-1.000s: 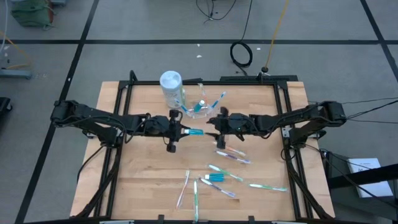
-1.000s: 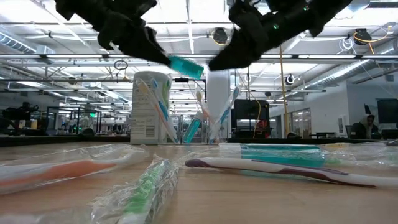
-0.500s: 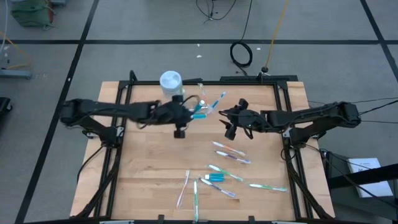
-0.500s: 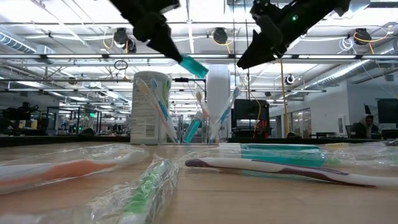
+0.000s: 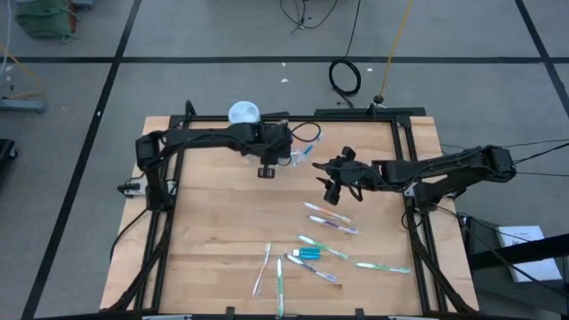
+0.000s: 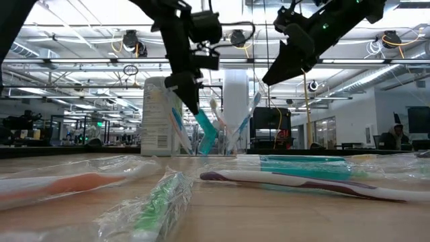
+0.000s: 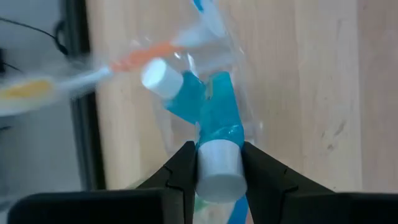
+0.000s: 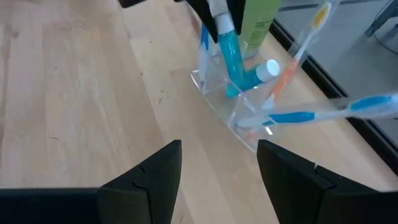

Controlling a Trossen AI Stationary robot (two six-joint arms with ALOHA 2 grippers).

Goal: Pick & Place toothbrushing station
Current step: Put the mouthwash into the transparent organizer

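Observation:
A clear plastic holder [image 5: 300, 153] [image 8: 245, 109] stands near the table's far edge, with a toothpaste tube and an orange and some blue toothbrushes leaning in it. My left gripper [image 5: 283, 156] [image 6: 191, 99] is directly above the holder, pointing steeply down. It is shut on a blue toothpaste tube [image 8: 228, 53] [image 6: 204, 132], whose lower end is inside the holder. My right gripper [image 5: 334, 178] [image 8: 217, 165] hangs open to the holder's right, holding nothing. Several wrapped toothbrushes [image 5: 331, 220] and another tube [image 5: 308, 254] lie on the near half of the table. My left gripper pinches the tube's white cap [image 7: 217, 167] between its two fingers, one on each side. The fingers come from above, slanting down, in line with the tube. The tube hangs below them, nearly upright, with its flat end down in the holder [image 8: 234, 92] beside the other tube.
A white-capped green canister [image 5: 244, 114] [image 6: 161, 114] stands just left of the holder. Loose toothbrushes lie scattered at the near centre [image 5: 267, 271] and near right [image 5: 382, 265]. Black frame rails [image 5: 169, 178] run along the table's sides. Bare wood lies between the holder and the brushes.
My left gripper has carried the tube from the table's middle toward the far edge and a little right, to above the holder. It has tipped from nearly level to steeply down, so the tube's end now sits in the holder. My right gripper has drawn back toward the right edge.

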